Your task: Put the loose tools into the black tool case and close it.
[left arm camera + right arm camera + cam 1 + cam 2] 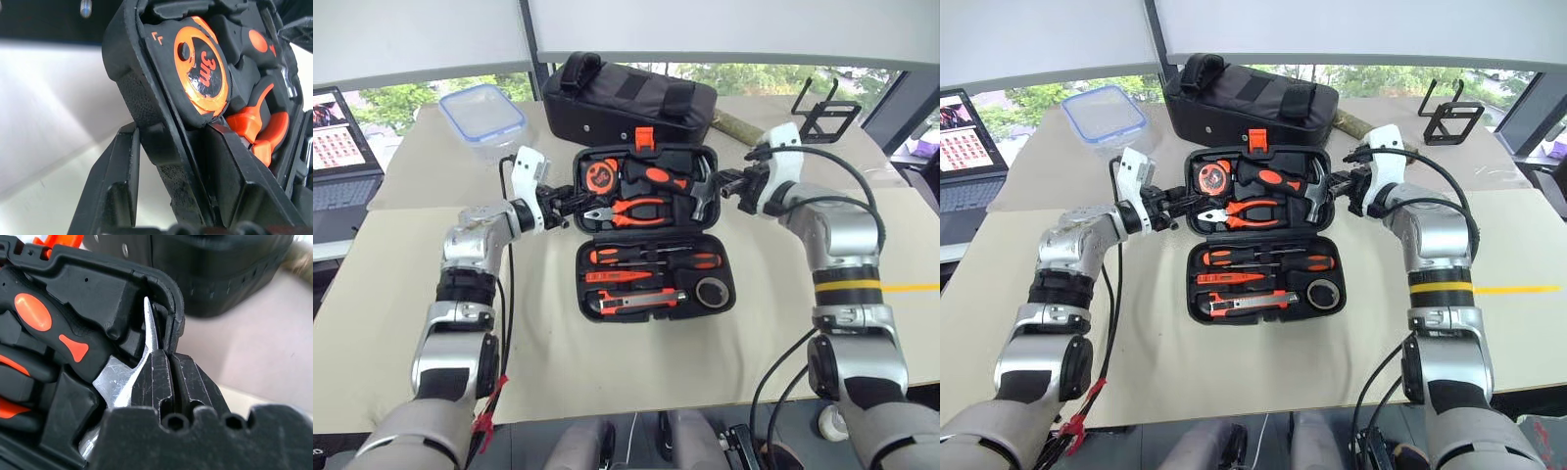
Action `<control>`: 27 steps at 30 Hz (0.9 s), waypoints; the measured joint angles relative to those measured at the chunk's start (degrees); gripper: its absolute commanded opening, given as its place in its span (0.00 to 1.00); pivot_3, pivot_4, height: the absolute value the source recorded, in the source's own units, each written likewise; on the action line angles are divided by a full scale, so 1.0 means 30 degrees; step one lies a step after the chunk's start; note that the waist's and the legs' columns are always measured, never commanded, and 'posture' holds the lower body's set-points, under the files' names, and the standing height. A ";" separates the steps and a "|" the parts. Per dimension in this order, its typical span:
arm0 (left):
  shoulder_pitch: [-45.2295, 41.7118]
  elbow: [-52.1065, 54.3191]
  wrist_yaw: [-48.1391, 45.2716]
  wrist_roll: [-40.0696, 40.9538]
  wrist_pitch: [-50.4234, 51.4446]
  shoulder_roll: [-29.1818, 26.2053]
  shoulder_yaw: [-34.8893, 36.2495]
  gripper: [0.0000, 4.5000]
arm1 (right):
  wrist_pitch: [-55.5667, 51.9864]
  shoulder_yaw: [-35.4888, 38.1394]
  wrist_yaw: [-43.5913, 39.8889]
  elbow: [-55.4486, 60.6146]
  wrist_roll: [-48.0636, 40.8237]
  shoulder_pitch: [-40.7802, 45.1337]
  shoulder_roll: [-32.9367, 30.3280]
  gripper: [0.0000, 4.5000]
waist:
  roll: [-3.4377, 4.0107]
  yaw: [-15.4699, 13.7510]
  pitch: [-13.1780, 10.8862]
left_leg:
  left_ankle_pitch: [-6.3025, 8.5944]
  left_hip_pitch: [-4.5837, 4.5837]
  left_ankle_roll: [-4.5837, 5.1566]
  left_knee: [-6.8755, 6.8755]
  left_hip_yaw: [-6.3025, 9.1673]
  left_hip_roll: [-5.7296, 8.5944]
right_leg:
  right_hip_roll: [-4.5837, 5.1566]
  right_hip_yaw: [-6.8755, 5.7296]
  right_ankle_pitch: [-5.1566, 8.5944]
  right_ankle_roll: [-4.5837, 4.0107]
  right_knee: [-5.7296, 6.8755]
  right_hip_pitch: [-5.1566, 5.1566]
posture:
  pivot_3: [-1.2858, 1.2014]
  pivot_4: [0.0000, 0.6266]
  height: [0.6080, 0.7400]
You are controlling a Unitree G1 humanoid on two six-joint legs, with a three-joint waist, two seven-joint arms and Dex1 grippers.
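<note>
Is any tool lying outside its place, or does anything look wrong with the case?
Nothing stands out. The case lies open and flat on the table, with the screwdrivers, knife and tape roll seated in the near half. The left gripper clamps the far half's edge; the right gripper is shut at the opposite edge.

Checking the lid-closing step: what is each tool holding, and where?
Left tool clamps the left edge of the black tool case lid. Right tool is shut at the lid's right edge; an actual hold cannot be told.

behind: fabric bag [628, 96] just past black tool case [651, 235] | flanks: pincers | front: bare tabletop [636, 362]
</note>
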State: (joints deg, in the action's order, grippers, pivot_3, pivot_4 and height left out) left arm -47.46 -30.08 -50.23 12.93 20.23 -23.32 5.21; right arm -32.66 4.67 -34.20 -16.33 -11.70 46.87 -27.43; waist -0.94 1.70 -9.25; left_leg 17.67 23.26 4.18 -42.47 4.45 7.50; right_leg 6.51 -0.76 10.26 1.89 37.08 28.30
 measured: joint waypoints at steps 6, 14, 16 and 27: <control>0.4246 0.4666 0.1728 -0.1080 -0.4207 0.0345 -0.0321 0.36 | 0.4395 0.0098 0.1312 0.4773 0.0921 -0.5090 0.0771 0.00 | 0.0020 -0.0005 0.0065 | 0.0001 -0.0153 0.0000 0.0060 -0.0010 0.0003 | -0.0012 0.0005 0.0000 0.0000 0.0005 -0.0099 | 0.52 0.24 0.80; 0.7875 0.9834 0.3579 -0.1628 -0.4698 0.0073 -0.0455 0.36 | 1.0124 -0.0125 0.1998 0.7896 0.2796 -0.9462 0.0179 0.00 | 0.0046 -0.0230 0.0081 | -0.0003 -0.0283 -0.0002 0.0095 -0.0137 -0.0001 | -0.0064 0.0110 0.0001 -0.0002 0.0000 -0.0120 | 0.52 0.24 0.80; 0.8960 1.1333 0.3644 -0.1416 -0.4120 -0.0262 -0.0372 0.36 | 1.0581 -0.0051 0.1791 0.9375 0.2693 -1.0937 -0.0241 0.00 | 0.0071 -0.0228 0.0096 | -0.0002 -0.0338 -0.0001 0.0159 -0.0173 -0.0011 | -0.0062 0.0132 0.0003 -0.0004 -0.0004 -0.0132 | 0.52 0.24 0.80; 1.5041 1.6528 0.4510 0.1186 0.0556 -0.2045 0.2867 1.00 | 0.8946 0.1826 -0.0694 1.7002 -0.0346 -1.8205 -0.2643 0.73 | 0.0127 -0.0613 0.0127 | 0.0035 -0.0788 0.0013 0.0360 -0.0227 -0.0098 | -0.0191 0.0170 0.0029 -0.0042 -0.0185 -0.0592 | 0.52 0.24 0.80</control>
State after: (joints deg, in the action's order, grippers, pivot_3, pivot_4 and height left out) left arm -2.34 19.50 -36.70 16.49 21.89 -29.45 13.81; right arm -5.82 10.15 -36.28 34.68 -12.74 -7.75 -35.36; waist -0.56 -0.14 -8.87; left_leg 17.77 20.90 4.21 -41.39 3.77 7.20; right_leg 5.94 -0.24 10.35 1.76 36.52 26.52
